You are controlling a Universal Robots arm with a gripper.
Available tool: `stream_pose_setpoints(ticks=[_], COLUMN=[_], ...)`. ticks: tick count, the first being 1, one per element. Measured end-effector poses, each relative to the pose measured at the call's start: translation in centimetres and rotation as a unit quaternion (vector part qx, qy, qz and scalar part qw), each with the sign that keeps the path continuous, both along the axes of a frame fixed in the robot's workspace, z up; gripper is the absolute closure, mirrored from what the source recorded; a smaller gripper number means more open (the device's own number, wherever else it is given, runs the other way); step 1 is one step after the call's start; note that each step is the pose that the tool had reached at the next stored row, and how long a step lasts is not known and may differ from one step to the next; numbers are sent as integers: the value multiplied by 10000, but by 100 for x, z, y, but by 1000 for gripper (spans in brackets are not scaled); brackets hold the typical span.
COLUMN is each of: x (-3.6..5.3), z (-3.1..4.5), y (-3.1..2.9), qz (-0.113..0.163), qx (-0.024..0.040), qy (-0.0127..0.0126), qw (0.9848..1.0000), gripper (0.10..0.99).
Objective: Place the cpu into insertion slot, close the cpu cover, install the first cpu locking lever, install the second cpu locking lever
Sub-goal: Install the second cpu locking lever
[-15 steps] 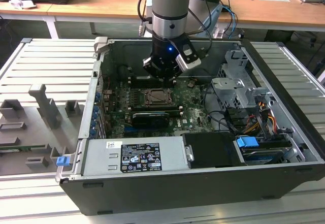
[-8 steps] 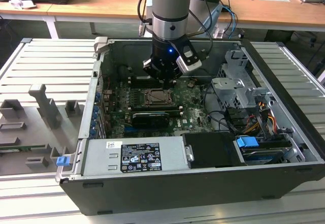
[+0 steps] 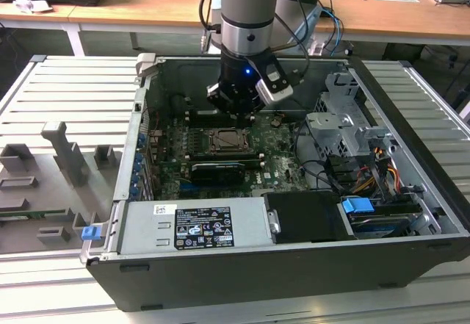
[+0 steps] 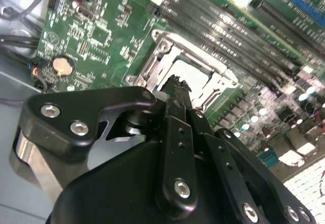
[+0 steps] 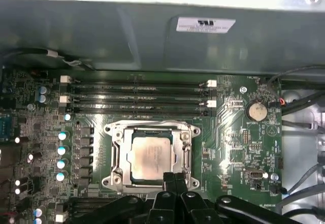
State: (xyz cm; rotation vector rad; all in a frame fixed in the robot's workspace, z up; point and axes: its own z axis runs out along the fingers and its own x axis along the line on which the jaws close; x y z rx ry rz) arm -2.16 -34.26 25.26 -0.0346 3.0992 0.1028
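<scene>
The black jaws are pressed together, holding nothing, their tips at the edge of the thin silvery metal cpu cover, which lies shut around the pale silvery square cpu. The silver-grey arm hangs upright above that socket. In the first wrist view, a round coin battery lies well apart from the cpu.

— How does the arm stand?
— Upright, wrist pointing straight down, the gripper hanging low at its end.
— And the jaws?
— Pressed together, as far as both wrist views let me judge; nothing seems held between them.
</scene>
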Motion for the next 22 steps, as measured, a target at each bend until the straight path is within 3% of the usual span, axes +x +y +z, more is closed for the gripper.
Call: stream_pose_setpoints(ticks=[3,7,12,22], x=[0,-1,-1,-1], z=[-15,-62,-82,-95], y=[-86,-106,-206,-268], qz=[3,57,58,57], qx=[4,26,135,156], qy=[2,21,20,20], qw=[10000,10000,9999,9999], gripper=[980,980,980,980])
